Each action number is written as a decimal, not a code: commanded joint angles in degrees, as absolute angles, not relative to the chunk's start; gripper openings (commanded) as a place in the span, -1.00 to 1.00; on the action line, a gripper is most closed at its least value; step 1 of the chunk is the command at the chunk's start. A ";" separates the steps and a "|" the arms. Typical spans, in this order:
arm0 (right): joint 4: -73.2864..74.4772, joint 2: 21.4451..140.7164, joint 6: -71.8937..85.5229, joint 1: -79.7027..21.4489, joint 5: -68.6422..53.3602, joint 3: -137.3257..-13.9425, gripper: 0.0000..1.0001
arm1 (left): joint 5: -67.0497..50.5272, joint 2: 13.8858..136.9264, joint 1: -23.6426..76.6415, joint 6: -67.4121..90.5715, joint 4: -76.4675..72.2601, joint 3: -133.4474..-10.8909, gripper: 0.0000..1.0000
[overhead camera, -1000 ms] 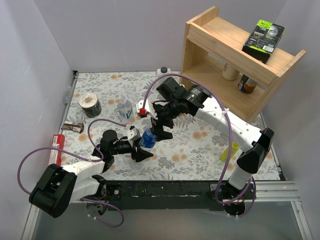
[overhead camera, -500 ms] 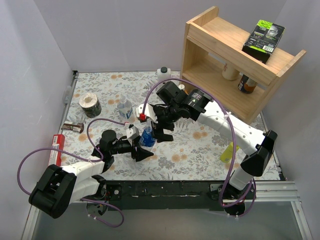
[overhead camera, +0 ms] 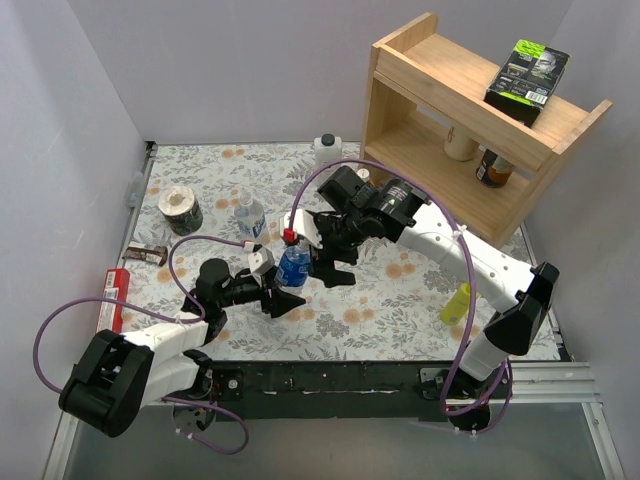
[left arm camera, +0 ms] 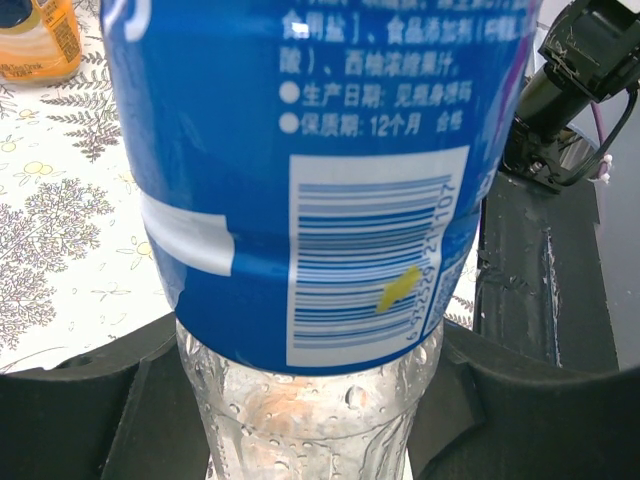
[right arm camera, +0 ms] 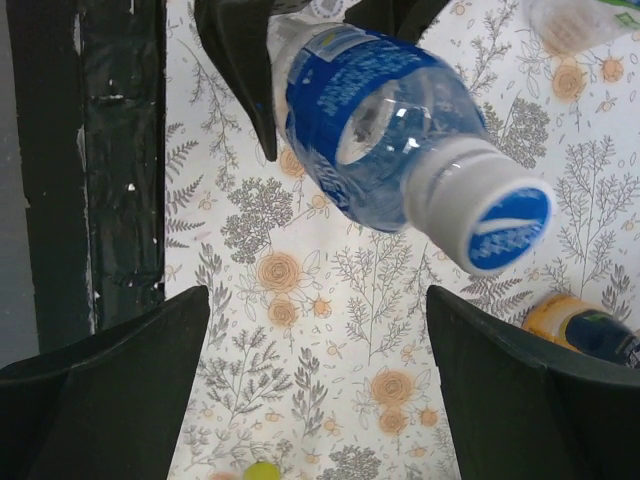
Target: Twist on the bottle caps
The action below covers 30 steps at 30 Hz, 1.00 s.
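Note:
My left gripper (overhead camera: 283, 288) is shut on the lower body of a clear bottle with a blue label (overhead camera: 293, 267), which fills the left wrist view (left arm camera: 310, 200). In the right wrist view the bottle (right arm camera: 370, 130) leans, and a whitish cap with a blue top (right arm camera: 495, 215) sits on its neck. My right gripper (overhead camera: 323, 258) is open and empty beside the bottle top, its fingers (right arm camera: 110, 380) wide apart and off the cap. A second clear bottle (overhead camera: 249, 215) stands at the back left. The orange bottle (right arm camera: 590, 330) shows at the right wrist view's edge.
A wooden shelf (overhead camera: 470, 110) stands at the back right with a green-black box (overhead camera: 527, 72) on top. A white square bottle (overhead camera: 326, 150) is at the back, a yellow squeeze bottle (overhead camera: 458, 302) lies at the right, and a tape roll (overhead camera: 181, 210) sits at the left.
My right gripper has shifted a little right, slightly away from the bottle top. The left gripper still holds the bottle, which has moved slightly up and back.

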<state>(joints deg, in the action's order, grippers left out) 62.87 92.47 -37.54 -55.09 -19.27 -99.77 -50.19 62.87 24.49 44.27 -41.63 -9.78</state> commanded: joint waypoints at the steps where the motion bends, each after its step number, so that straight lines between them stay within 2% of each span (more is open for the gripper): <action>1: 61.27 92.53 -33.14 -50.81 -19.69 -106.76 0.91 | -51.50 62.23 24.26 42.80 -41.66 -9.93 -1.00; 6: 59.42 96.41 -36.12 -49.92 -24.07 -113.02 0.94 | -52.21 62.67 24.26 42.63 -40.52 -10.55 -1.00; 13: 56.08 95.45 -39.11 -52.56 -30.58 -108.90 0.95 | -52.21 62.58 24.26 42.19 -39.20 -10.90 -1.00; 30: 57.48 92.38 -38.32 -53.79 -28.74 -102.57 0.94 | -50.01 62.31 23.82 43.68 -40.69 -10.20 -1.00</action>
<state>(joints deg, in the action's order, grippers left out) 56.84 95.81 -38.00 -53.65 -28.49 -104.09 -51.44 63.07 24.49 42.96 -39.18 -9.80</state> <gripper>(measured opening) 0.971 0.576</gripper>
